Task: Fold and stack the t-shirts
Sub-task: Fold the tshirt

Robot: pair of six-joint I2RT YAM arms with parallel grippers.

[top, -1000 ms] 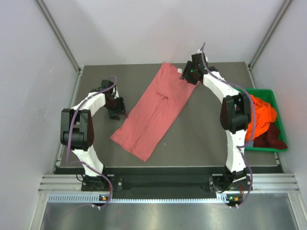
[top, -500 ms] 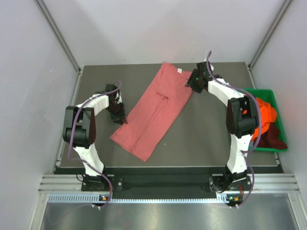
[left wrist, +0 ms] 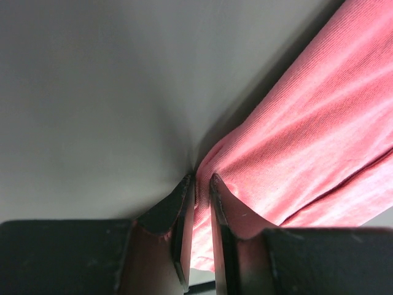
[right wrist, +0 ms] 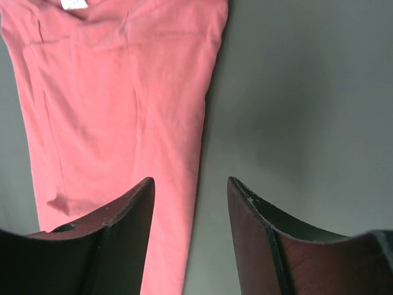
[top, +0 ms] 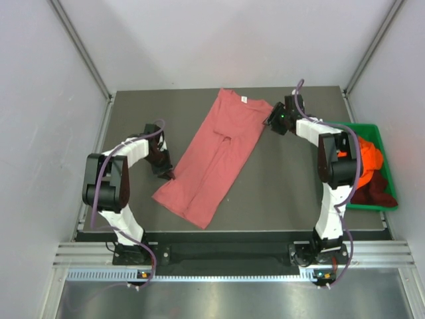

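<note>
Pink shirt [top: 214,156]: we see it flat on the tabletop [top: 285,193], folded lengthwise into a long strip that lies diagonal. The collar end, w/ a small white label [top: 244,100], is at the far side, and the hem end is at the near left. There is a small crease approx. in the middle.
Left hand [top: 166,174]: it is low at the left long edge of the pink shirt, nearer to the hem end than to the collar.
Left hand, state: narrow. In the wrist cam its two fingers [left wrist: 181,209] stand almost together and a fold of pink cloth sits btw. them, so we say it pinches the shirt edge.
Right hand [top: 271,123]: it is near the collar end, just beside the right long edge of the shirt.
Right hand, state: wide, w/ nothing btw. the fingers [right wrist: 132,233]. Through the gap its wrist cam shows the shirt edge on the left and bare tabletop on the right. We cannot tell if the fingertips touch the tabletop.
Green bin [top: 380,136]: it is at the right side of the tabletop, well apart from the pink shirt and partly hidden behind the right arm.
Orange shirt [top: 367,159]: crumpled in the far part of the green bin.
Maroon shirt [top: 377,189]: crumpled in the near part of the green bin, touching the orange shirt.
</note>
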